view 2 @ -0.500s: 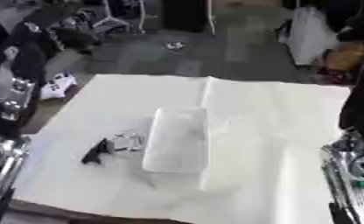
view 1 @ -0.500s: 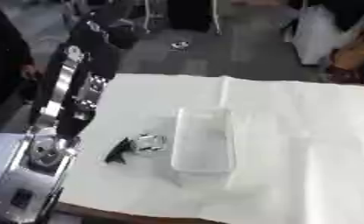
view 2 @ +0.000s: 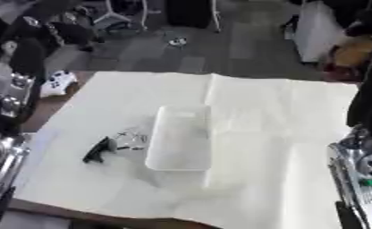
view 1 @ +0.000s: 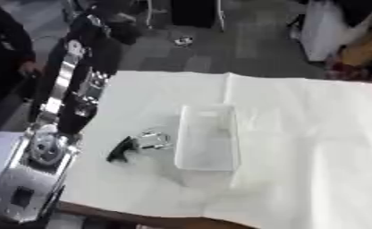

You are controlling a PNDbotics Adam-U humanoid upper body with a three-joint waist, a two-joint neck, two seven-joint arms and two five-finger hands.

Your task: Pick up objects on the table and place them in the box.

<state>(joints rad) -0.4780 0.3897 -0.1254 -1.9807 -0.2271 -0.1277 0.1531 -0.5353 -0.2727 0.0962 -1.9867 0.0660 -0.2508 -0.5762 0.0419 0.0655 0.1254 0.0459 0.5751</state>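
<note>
Box (view 1: 209, 136), clear plastic and rectangular, is sitting near the middle of the table (view 1: 298, 134), which is covered with a white cloth. Its long side is running from near to far, and I cannot tell whether anything is lying inside it. Just to the left of the box, a small dark object (view 1: 120, 152) is lying on the cloth with a shiny, silvery piece (view 1: 151, 140) beside it, between the dark object and the box wall; I cannot make out what either one is, or whether they are touching the box.

My left arm (view 1: 60, 112) is coming in along the left edge of the table, black with silver joints, reaching up toward the far left corner. My left hand is not showing clearly in either view, so I cannot tell how its fingers are standing. My right arm (view 2: 365, 152) is showing only at the right edge in the right eye view, well apart from the box, and my right hand is not in sight.

Beyond the far edge of the table, a grey floor (view 1: 244, 49) is showing
</note>
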